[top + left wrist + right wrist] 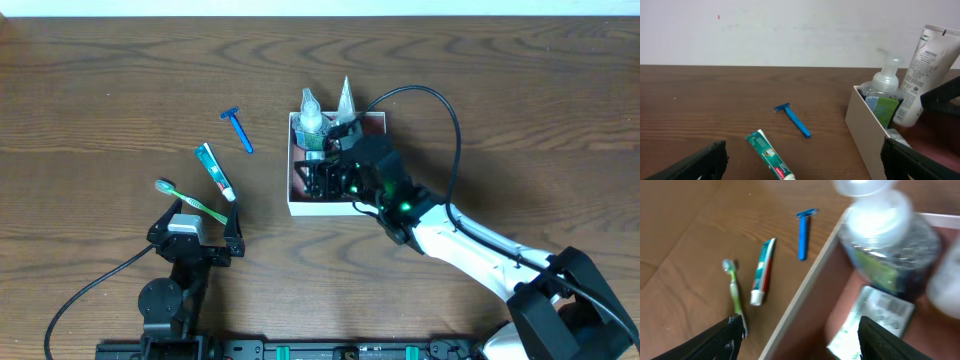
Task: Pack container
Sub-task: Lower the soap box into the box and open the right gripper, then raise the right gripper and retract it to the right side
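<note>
The container (pixel 292 206), a square box with white walls and a reddish-brown inside, stands mid-table. It holds a clear pump bottle (pixel 311 120), a white tube (pixel 346 98) and a silvery packet (pixel 875 322). My right gripper (pixel 318 180) is open and empty, low over the box's front-left part; in the right wrist view its fingers (pixel 802 342) straddle the box's left wall (pixel 805 295). My left gripper (pixel 200 220) is open and empty near the table's front, just in front of a green toothbrush (pixel 190 200). The box wall also shows in the left wrist view (pixel 865 132).
A green-and-white toothpaste tube (pixel 215 170) and a blue razor (pixel 238 130) lie on the wooden table left of the box. They also show in the left wrist view: the toothpaste (pixel 770 156), the razor (pixel 794 120). The right arm's cable arcs over the box's right side.
</note>
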### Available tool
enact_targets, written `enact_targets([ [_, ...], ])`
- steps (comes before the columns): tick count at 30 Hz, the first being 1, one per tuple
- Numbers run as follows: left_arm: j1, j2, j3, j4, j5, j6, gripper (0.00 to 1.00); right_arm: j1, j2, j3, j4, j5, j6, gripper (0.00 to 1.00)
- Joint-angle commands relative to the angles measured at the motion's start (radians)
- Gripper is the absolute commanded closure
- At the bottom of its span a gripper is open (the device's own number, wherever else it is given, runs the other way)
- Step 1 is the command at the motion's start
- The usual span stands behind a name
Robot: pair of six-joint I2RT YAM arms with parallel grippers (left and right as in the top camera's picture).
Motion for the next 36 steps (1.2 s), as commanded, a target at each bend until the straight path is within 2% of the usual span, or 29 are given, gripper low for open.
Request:
enact_targets([
  [1, 0.003, -0.001, -0.018, -0.032, 0.018, 0.006, 0.02, 0.046, -0.002, 0.061, -0.035, -0.021, -0.02, 0.26],
  [7, 0.003, -0.001, -0.018, -0.032, 0.018, 0.006, 0.02, 0.126, -0.042, 0.219, -0.274, 0.045, -0.165, 0.21],
  [11, 0.003, -0.001, -0.018, -0.032, 0.018, 0.006, 0.02, 0.153, -0.136, 0.365, -0.518, 0.22, -0.205, 0.17],
  [15, 0.003, -0.001, -0.018, -0.032, 0.018, 0.006, 0.02, 0.103, -0.264, 0.474, -0.724, 0.418, -0.185, 0.11],
  [18, 0.003, -0.001, -0.018, -0.032, 0.018, 0.006, 0.02, 0.006, -0.373, 0.504, -0.835, 0.532, -0.153, 0.01],
  [24, 0.003, -0.001, -0.018, -0.032, 0.018, 0.006, 0.02, -0.293, -0.511, 0.503, -1.023, 0.572, -0.064, 0.01],
  [31, 0.003, -0.001, -0.018, -0.032, 0.018, 0.006, 0.02, -0.655, -0.505, 0.5, -1.178, 0.49, -0.035, 0.01],
  [36, 0.003, -0.001, -0.018, -0.032, 0.017, 0.006, 0.02, -0.844, -0.465, 0.5, -1.232, 0.422, 0.006, 0.01],
])
